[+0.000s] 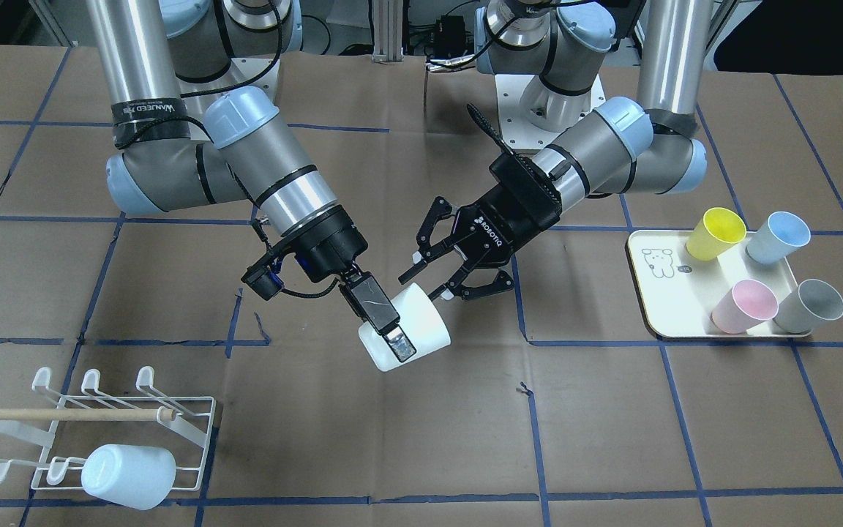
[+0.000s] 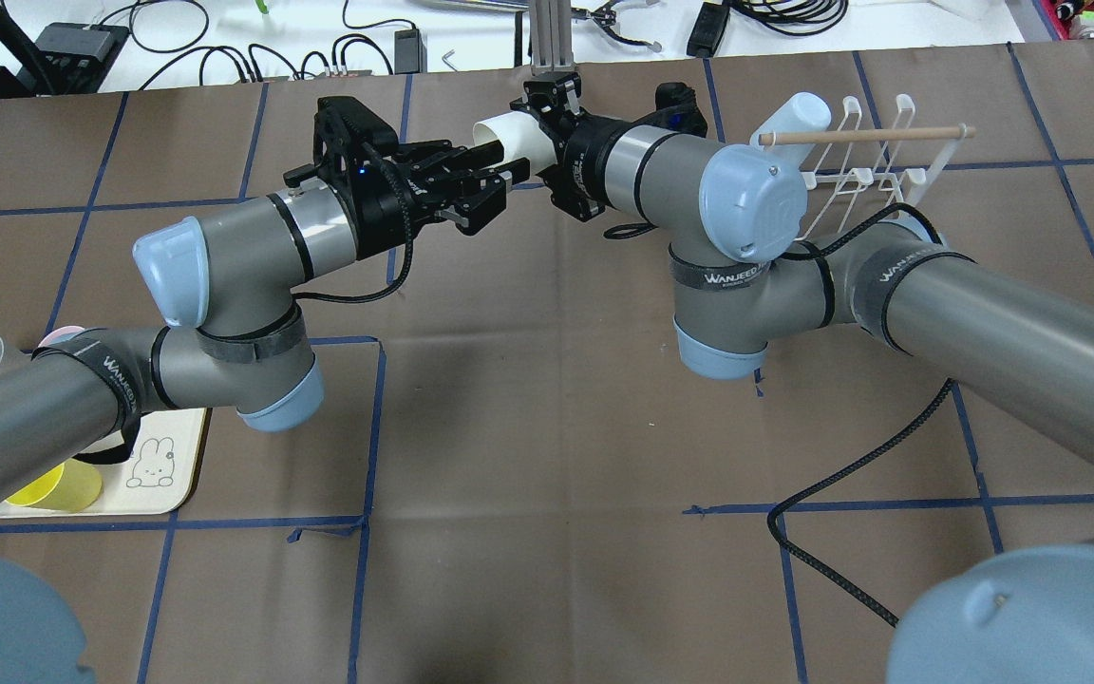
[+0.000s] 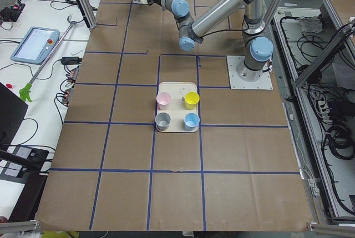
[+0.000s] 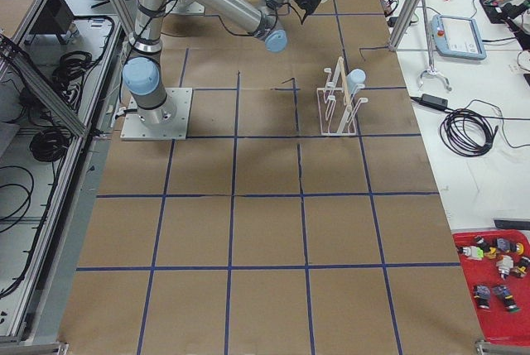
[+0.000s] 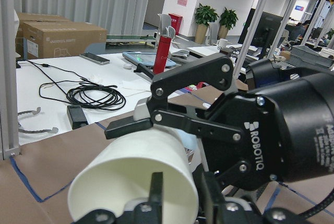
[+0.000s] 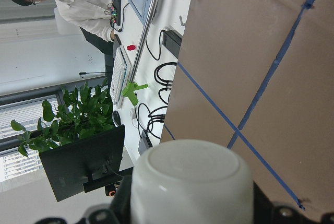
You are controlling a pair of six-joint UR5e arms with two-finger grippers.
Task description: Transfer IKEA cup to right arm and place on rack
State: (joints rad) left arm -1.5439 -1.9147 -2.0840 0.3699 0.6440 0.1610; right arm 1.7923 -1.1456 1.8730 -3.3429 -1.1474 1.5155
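The white IKEA cup [image 1: 421,322] hangs on its side above the middle of the table. My right gripper [image 1: 399,333] is shut on it, with one finger across the cup's wall. In the right wrist view the cup's base [image 6: 193,187] fills the lower frame. My left gripper [image 1: 427,277] is open, its fingertips spread just beside the cup's rim end. From the left wrist camera, the cup's mouth [image 5: 135,177] faces the lens. The white wire rack [image 1: 145,378] stands at the table's near left corner in the front-facing view, well away from both grippers.
A pale blue cup [image 1: 129,476] lies on the rack's front prongs. A cream tray [image 1: 656,293] on my left side holds yellow [image 1: 714,233], blue [image 1: 778,238], pink [image 1: 743,306] and grey [image 1: 808,306] cups. A black cable [image 2: 851,475] trails over the brown table.
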